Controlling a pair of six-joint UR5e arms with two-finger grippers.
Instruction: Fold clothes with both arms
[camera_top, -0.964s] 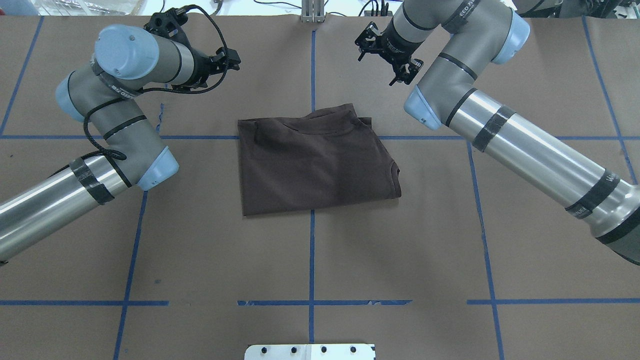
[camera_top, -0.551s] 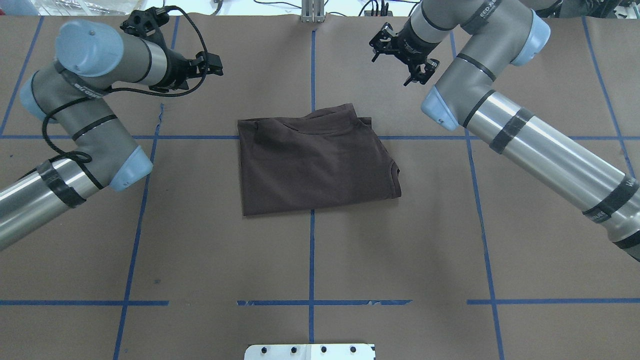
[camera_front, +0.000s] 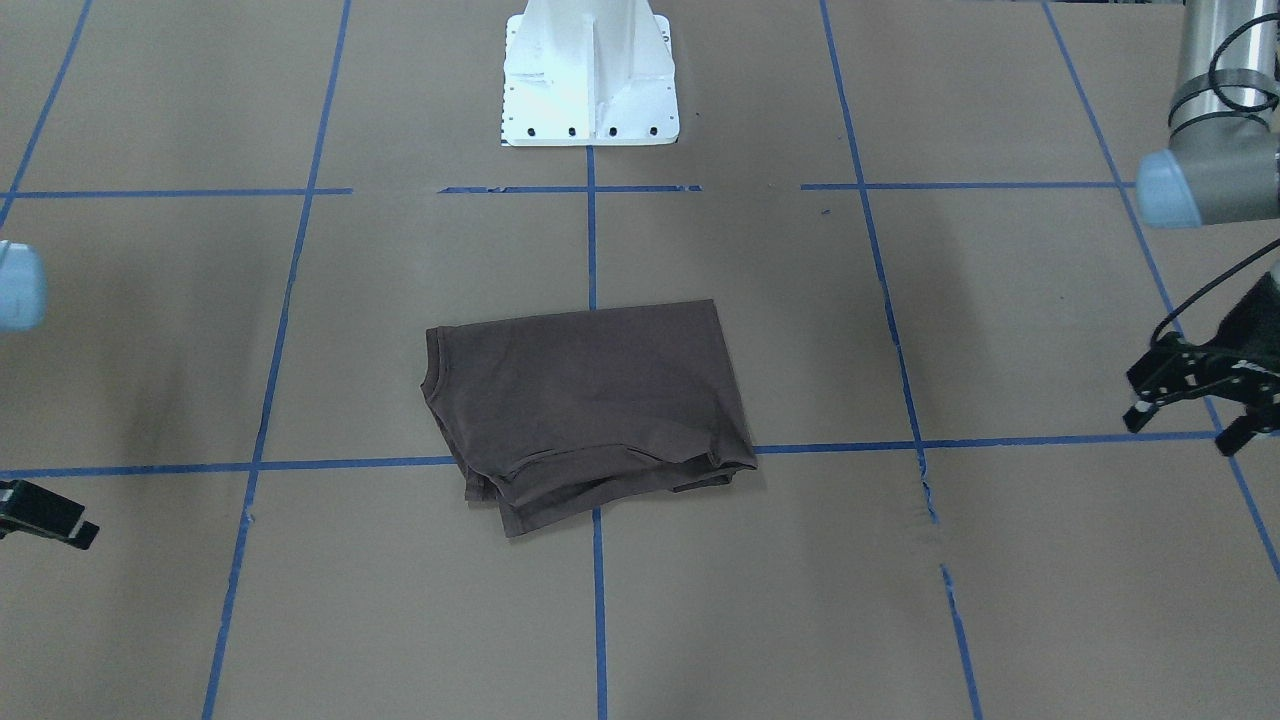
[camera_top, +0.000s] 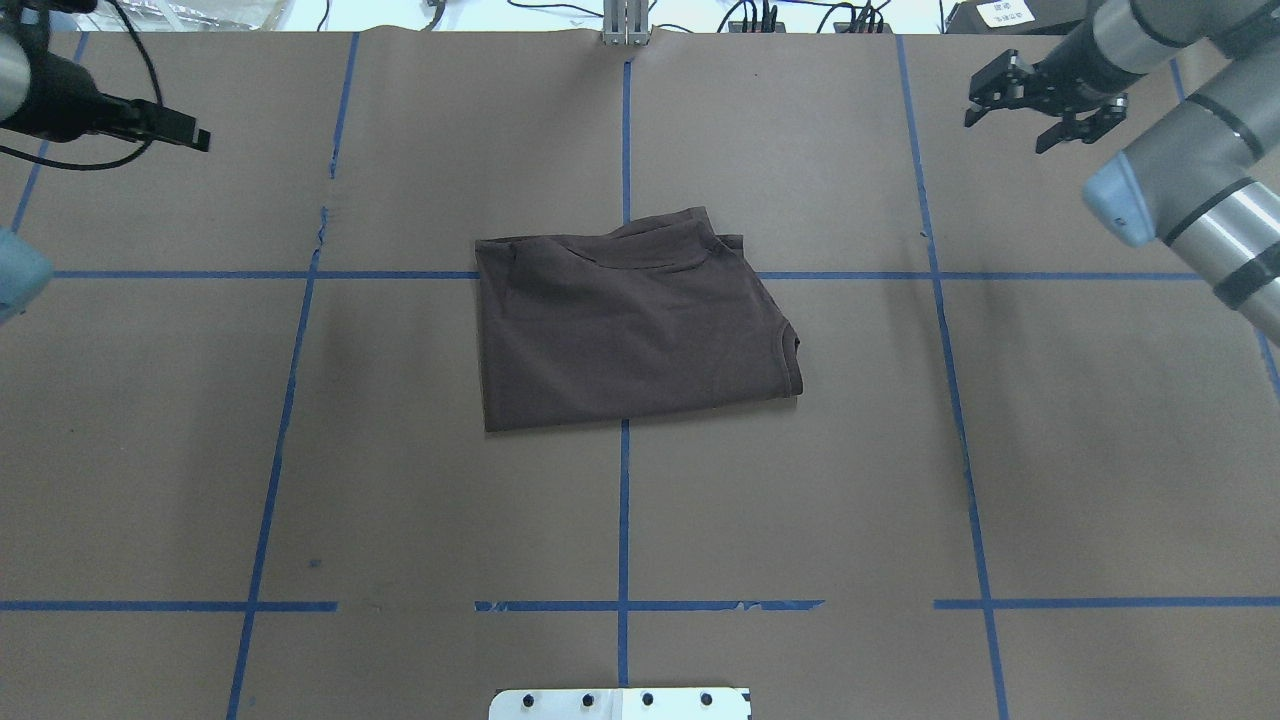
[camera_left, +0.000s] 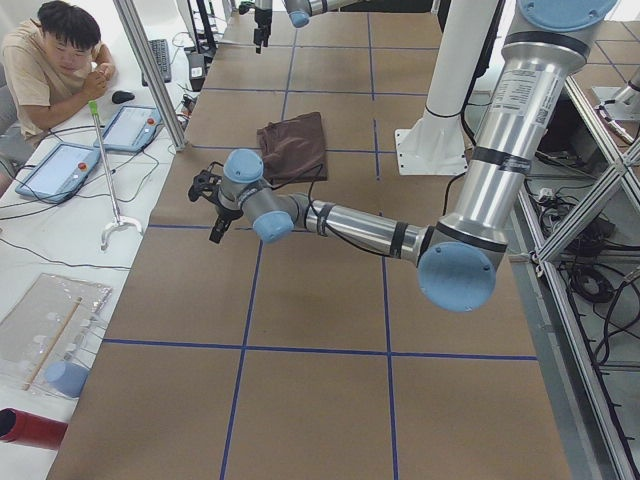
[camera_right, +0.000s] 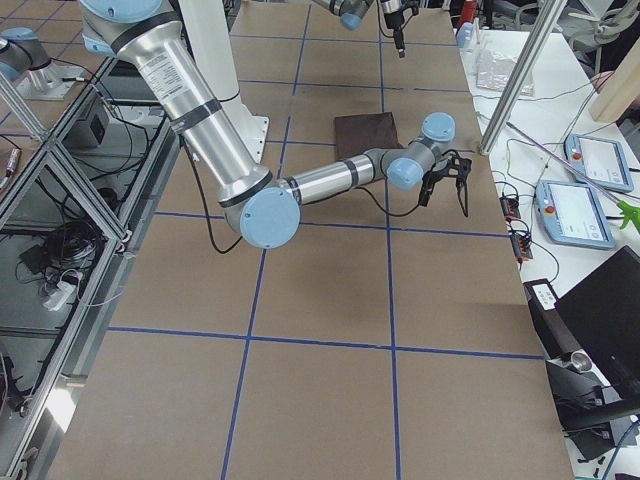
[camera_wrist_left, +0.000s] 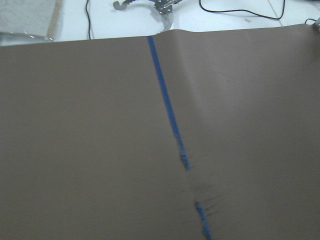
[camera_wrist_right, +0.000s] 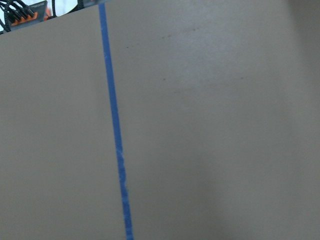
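Observation:
The dark brown T-shirt (camera_top: 630, 330) lies folded into a rough rectangle at the table's centre, collar toward the far edge; it also shows in the front-facing view (camera_front: 585, 410). My left gripper (camera_front: 1185, 428) hovers open and empty far off the shirt's side, by the table's far left corner in the overhead view (camera_top: 195, 138). My right gripper (camera_top: 1005, 135) hangs open and empty near the far right corner, well away from the shirt. Both wrist views show mostly brown paper and a blue tape line (camera_wrist_left: 172, 125).
Brown paper with a blue tape grid (camera_top: 623, 520) covers the table. The white pedestal base (camera_front: 590, 80) stands at the robot's edge. A seated person (camera_left: 50, 60) and tablets (camera_right: 600, 160) are beyond the far edge. Cables (camera_top: 750, 15) run along that edge.
Both arms have swung outward from near the shirt's far corners toward the table's left and right sides. The shirt has not moved.

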